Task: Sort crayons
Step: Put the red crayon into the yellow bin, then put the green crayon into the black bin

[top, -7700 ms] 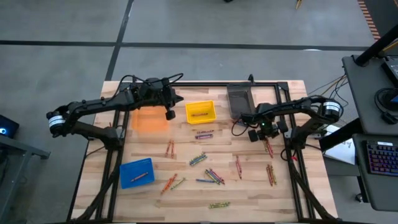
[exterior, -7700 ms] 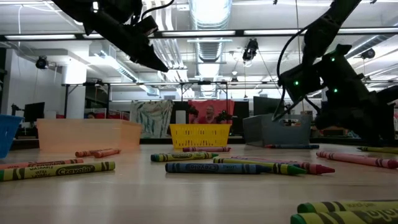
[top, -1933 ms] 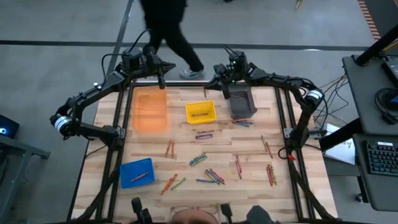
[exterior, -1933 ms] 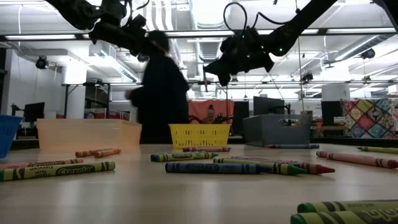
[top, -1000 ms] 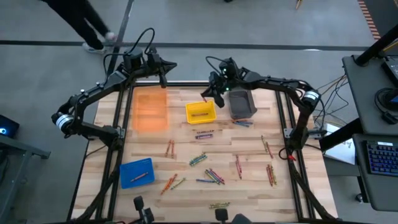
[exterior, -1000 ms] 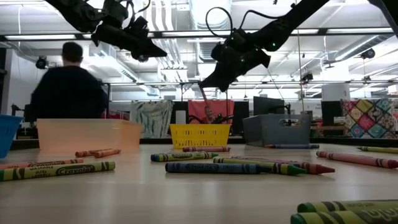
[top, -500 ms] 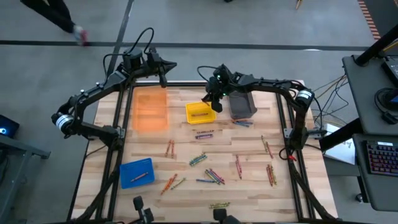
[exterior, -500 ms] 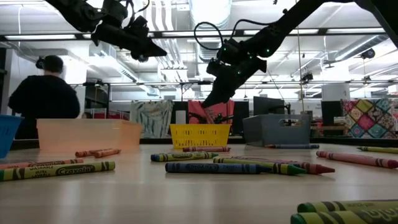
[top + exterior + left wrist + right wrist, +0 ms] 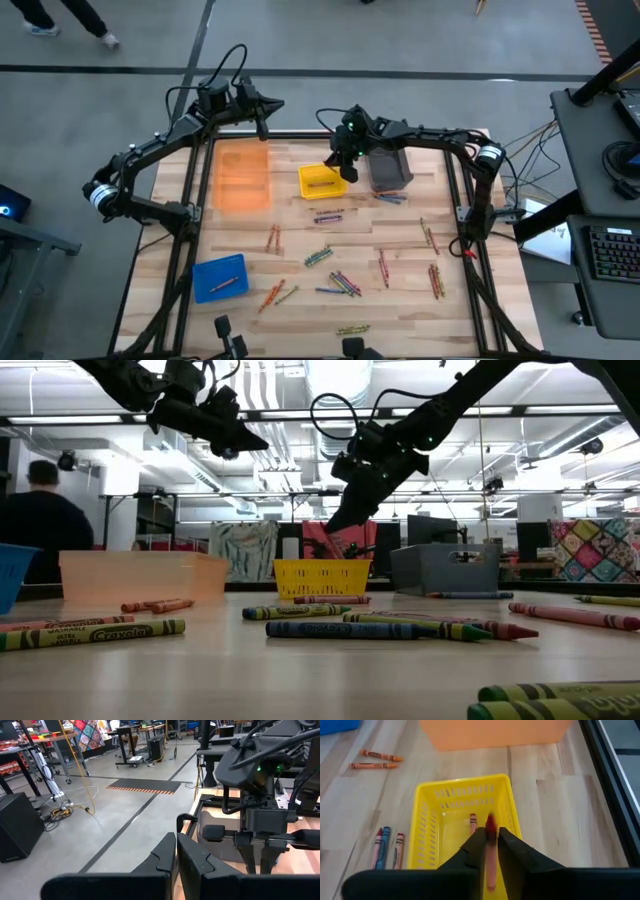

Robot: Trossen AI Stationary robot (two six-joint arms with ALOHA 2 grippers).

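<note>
Crayons (image 9: 330,257) lie scattered over the wooden table. One crayon (image 9: 473,822) lies inside the yellow bin (image 9: 322,180). My right gripper (image 9: 345,172) hangs above that bin's right side, shut on a red crayon (image 9: 490,837). In the low view it (image 9: 335,525) stands just above the bin (image 9: 322,575). My left gripper (image 9: 263,128) waits high at the table's far edge, beyond the orange bin (image 9: 242,180). Its fingers (image 9: 176,855) are shut with nothing between them. My right gripper pinches the red crayon's shaft (image 9: 490,851) between its two fingers. The crayon lies along the fingers, and its red far end (image 9: 490,821) sticks out past the fingertips. The fingers slant down from the table's far right. The crayon hangs clear above the yellow bin's floor.
A grey bin (image 9: 390,170) stands just right of the yellow one and a blue bin (image 9: 220,277) near the left front. Three crayons (image 9: 387,847) lie on the table beside the yellow bin. Black frame rails (image 9: 455,200) run along the table's sides. A person (image 9: 40,510) is beyond the table.
My right gripper has come down and toward the table's near edge with the red crayon, tipping its fingers more steeply. It now hangs over the yellow bin. The person beyond the table has walked off toward the left.
</note>
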